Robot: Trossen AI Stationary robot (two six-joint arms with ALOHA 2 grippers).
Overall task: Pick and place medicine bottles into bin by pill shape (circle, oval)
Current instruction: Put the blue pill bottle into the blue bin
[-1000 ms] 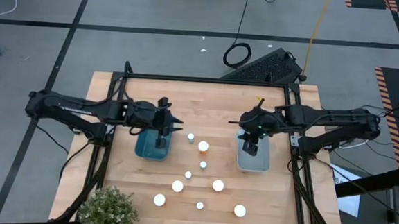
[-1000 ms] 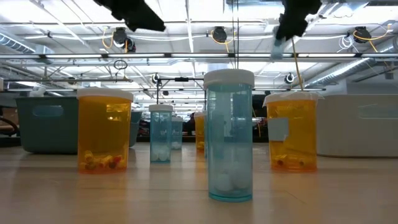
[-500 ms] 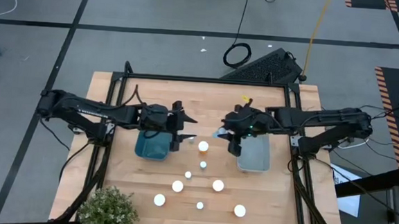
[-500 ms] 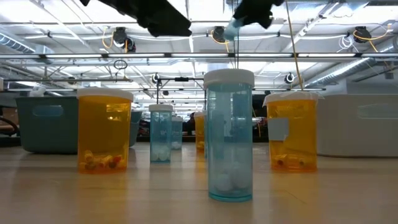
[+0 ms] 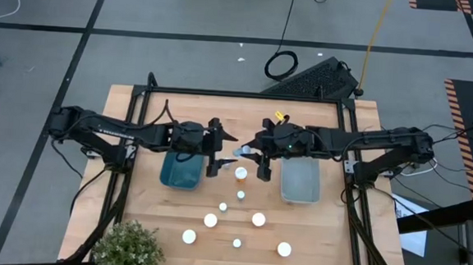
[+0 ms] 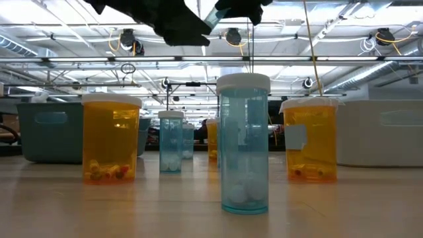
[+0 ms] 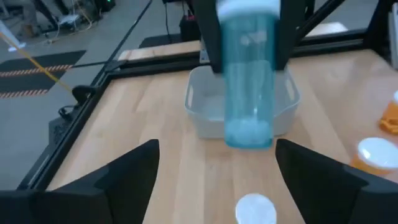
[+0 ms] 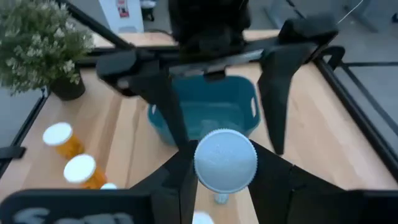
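The two grippers face each other above the middle of the table, and a handover looks to be the step in hand. The right gripper point(image 5: 251, 155) is clamped on a pale blue bottle point(image 5: 240, 152), holding it clear of the wood with its blue base pointing at 9 o'clock in the high view, straight toward the left arm. The bottle's long axis lies roughly along the line joining the two wrists.

The left gripper point(image 5: 223, 149) hangs just at 9 o'clock of that base, its fingers spread wide and holding nothing; in the left wrist view the blue bottle point(image 7: 249, 74) stands centred between them but a little beyond their tips, not yet touched.

The teal bin point(image 5: 180, 173) sits at 7 o'clock of the left gripper, and the clear bin point(image 5: 301, 182) at 4 o'clock of the right one. The other bottles stand loose toward 6 o'clock, an orange bottle point(image 5: 240, 175) nearest, just beneath the meeting point.
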